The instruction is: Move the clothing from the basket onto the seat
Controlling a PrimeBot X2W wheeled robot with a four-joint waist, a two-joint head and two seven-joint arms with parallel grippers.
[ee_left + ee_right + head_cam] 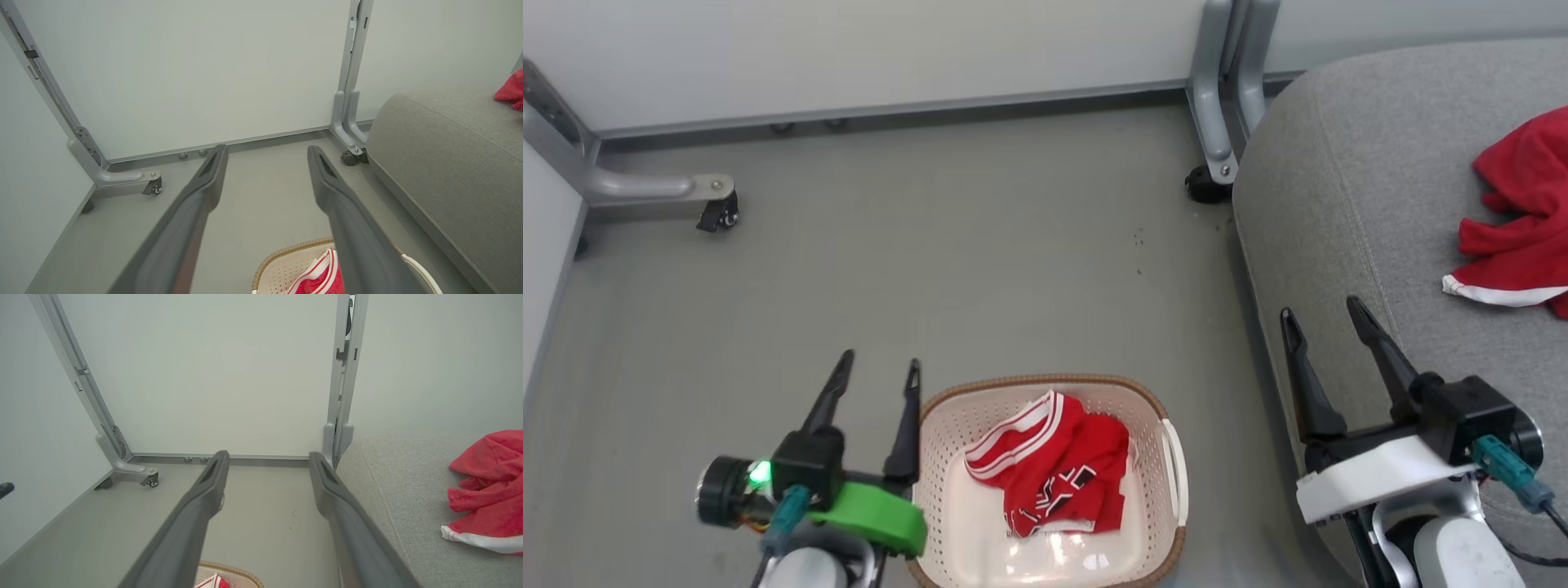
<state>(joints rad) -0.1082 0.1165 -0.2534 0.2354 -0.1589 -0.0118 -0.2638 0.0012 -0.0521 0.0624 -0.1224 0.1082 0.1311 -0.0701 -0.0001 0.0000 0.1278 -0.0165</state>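
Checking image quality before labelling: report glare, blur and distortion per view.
Head view: sharp, white glare on the basket bottom below the red jersey. Left wrist view: left gripper blurs toward the lens; grey frame post slants, likely wide-angle. Right wrist view: right gripper likewise soft near the lens.

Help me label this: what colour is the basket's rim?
Brown, woven-looking; the basket shows best in the head view.

Jersey (1054,465) in basket (1013,382), top (1515,220) on seat (1339,204)
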